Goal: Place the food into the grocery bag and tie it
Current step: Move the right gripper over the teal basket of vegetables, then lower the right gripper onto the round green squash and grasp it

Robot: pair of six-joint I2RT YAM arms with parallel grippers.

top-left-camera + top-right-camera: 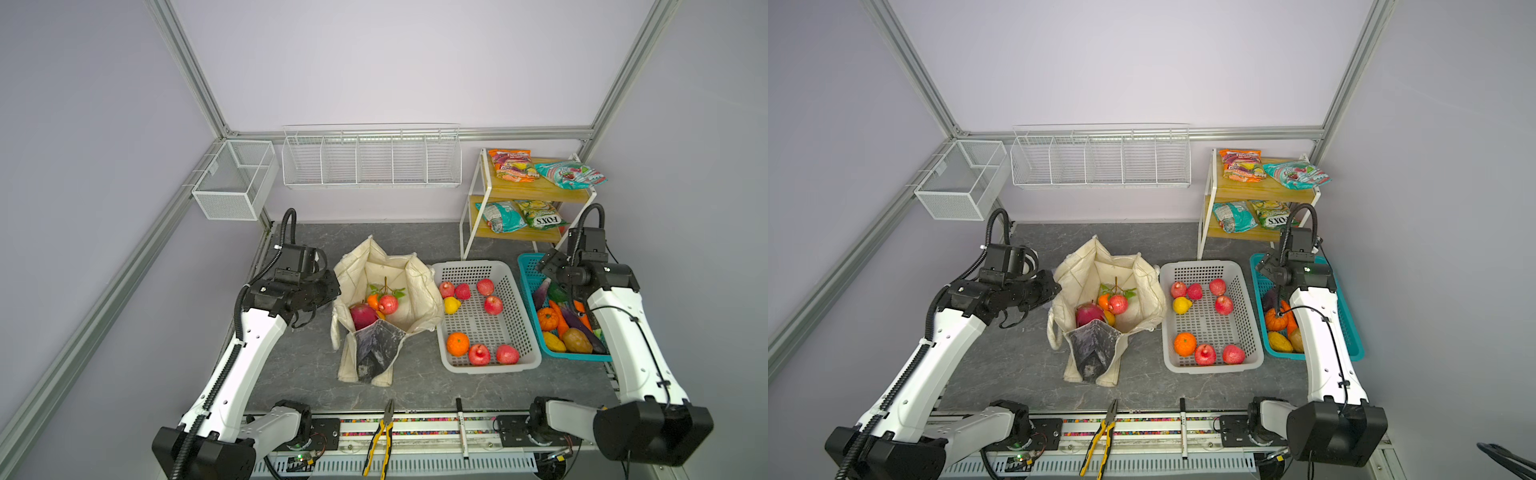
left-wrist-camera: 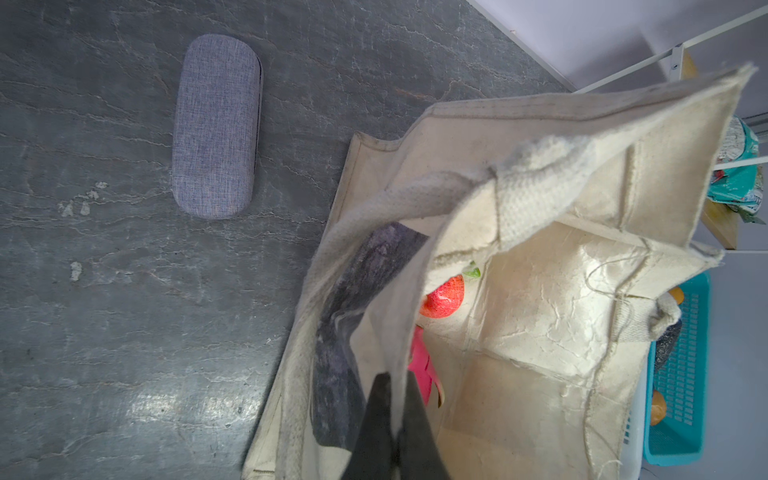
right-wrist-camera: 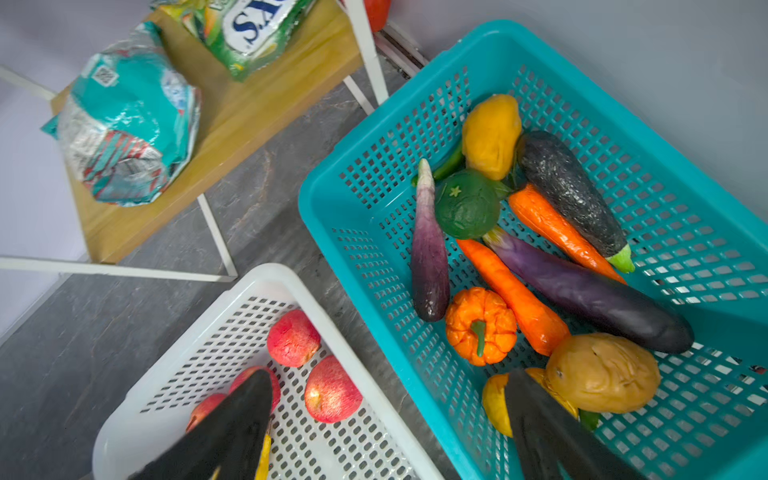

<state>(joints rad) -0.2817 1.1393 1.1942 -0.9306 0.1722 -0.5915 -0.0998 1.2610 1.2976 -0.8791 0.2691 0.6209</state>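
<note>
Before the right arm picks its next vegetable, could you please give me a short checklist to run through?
1. Bag mouth open: ok; the left gripper is shut on the grocery bag rim.
2. Open, empty right gripper: ok.
3. That gripper centred over a vegetable: not ok; it sits near the teal basket rim.
4. Target orange pumpkin uncovered: ok.
5. Room in bag: ok; only the dragon fruit and a few fruits inside.
6. Handles free for tying: cannot tell.
</note>
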